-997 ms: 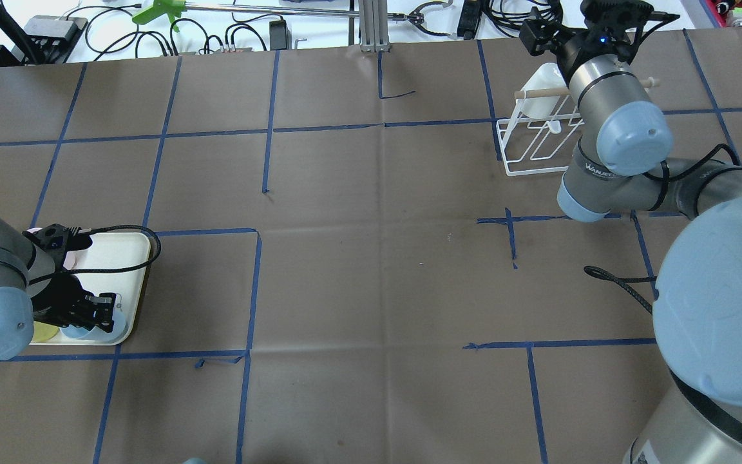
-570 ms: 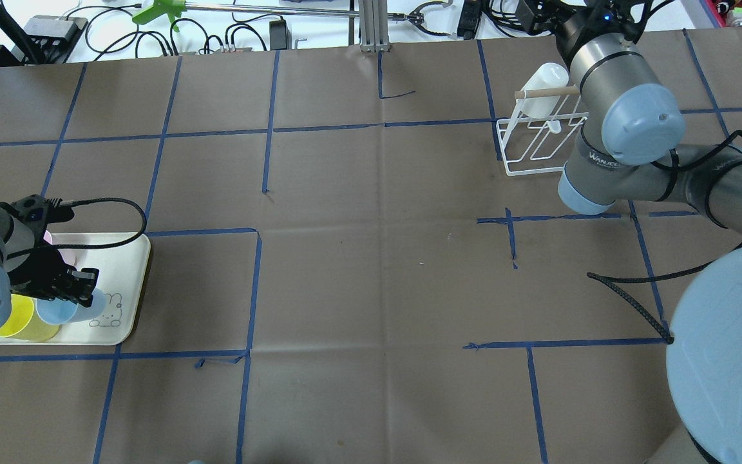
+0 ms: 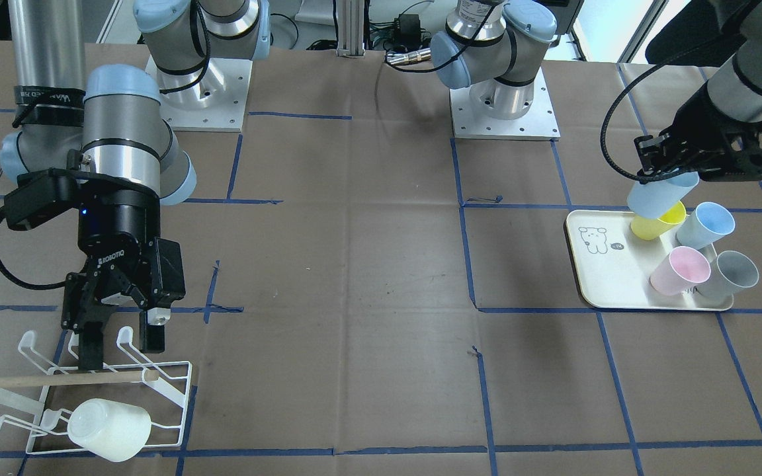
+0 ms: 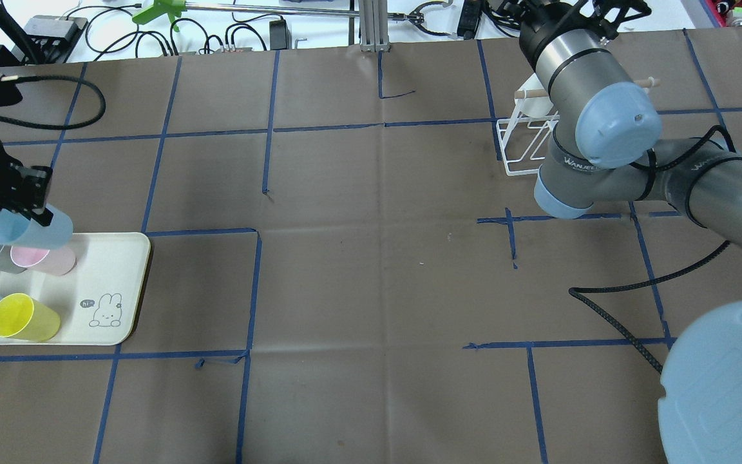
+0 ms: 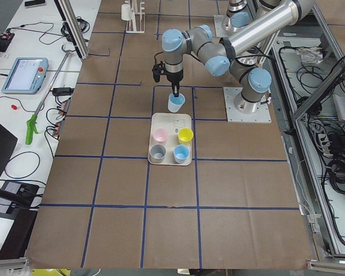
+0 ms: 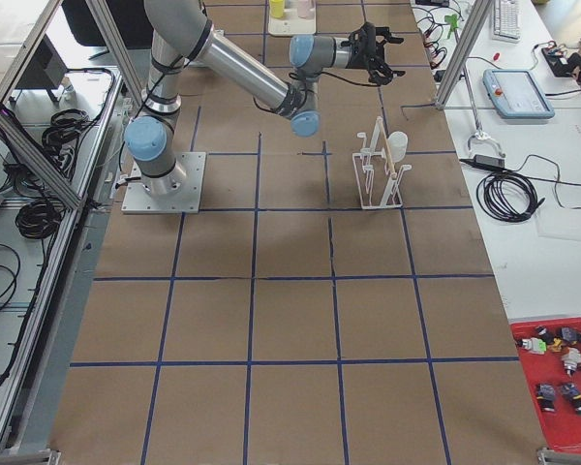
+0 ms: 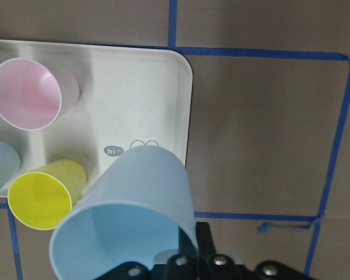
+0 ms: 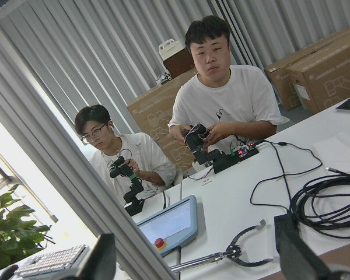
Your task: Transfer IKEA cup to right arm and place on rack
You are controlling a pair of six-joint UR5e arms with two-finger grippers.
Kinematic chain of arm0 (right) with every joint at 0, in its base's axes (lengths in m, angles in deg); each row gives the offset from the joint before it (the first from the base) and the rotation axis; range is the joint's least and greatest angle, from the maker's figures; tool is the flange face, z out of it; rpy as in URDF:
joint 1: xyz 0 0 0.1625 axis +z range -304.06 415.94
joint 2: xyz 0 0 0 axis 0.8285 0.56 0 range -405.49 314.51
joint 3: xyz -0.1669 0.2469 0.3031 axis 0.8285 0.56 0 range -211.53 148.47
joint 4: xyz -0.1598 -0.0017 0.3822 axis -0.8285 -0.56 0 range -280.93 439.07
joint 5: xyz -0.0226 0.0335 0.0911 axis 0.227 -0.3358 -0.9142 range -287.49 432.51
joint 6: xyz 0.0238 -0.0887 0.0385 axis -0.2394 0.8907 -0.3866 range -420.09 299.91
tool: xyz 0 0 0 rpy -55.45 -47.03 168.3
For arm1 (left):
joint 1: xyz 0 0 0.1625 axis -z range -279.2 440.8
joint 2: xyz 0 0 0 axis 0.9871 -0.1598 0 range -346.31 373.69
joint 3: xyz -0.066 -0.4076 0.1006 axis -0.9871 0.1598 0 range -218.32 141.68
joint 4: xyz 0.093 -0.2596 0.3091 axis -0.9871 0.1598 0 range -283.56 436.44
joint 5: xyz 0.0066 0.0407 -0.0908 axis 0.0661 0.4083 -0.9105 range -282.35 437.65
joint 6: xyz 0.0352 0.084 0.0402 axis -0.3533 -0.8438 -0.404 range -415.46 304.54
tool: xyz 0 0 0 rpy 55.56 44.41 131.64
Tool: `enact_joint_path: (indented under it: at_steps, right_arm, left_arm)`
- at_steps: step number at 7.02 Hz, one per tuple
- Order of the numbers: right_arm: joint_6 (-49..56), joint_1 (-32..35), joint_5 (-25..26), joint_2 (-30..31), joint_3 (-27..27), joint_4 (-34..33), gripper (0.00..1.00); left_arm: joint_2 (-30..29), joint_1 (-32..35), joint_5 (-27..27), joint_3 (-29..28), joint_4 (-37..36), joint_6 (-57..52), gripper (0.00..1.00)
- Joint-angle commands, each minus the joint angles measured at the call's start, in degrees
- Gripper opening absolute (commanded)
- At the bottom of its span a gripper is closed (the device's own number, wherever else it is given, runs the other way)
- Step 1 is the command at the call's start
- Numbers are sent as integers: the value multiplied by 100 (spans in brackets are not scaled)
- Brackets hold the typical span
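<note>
My left gripper (image 3: 671, 177) is shut on the rim of a light-blue cup (image 3: 660, 196) and holds it tilted above the cream tray's (image 3: 602, 281) back edge. The cup also shows in the overhead view (image 4: 28, 230) and fills the left wrist view (image 7: 128, 216). My right gripper (image 3: 122, 347) is open and empty, pointing nearly level just above the white wire rack (image 3: 168, 389) beside its wooden dowel (image 3: 37, 381). Its spread fingers (image 8: 102, 259) show in the right wrist view. A white cup (image 3: 110, 428) hangs on the rack's front prongs.
The tray (image 4: 120, 270) holds a yellow cup (image 3: 657, 221), a second blue cup (image 3: 706, 225), a pink cup (image 3: 680, 271) and a grey cup (image 3: 728, 274). Blue tape lines grid the brown table. Cables lie along the far edge (image 4: 229, 32). Two operators sit beyond it.
My left gripper has lifted the blue cup off the tray and carried it up and back. My right wrist has swung a little to the left over the rack.
</note>
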Motion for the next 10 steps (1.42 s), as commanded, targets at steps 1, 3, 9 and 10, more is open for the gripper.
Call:
enact_joint_path:
  at_steps: [1,3,9,10]
  right_arm:
    - [-1321,36,-864,-12,-31,14,100]
    - [-2078,89,-1244,58,-338,659,100]
    - [-3972,413,-2002,374,-610,1306,100]
    - [-3981,501,-1993,418,-690,1289,100]
  left_arm:
    - [-706,379,-171,-1405,739,210,0]
    - [-929,670,-418,-1455,130,255,0]
    - [-745,1459,-2851,950,-5358,44,0]
    - [-710,1714,-3062,1424,-6282,44,0]
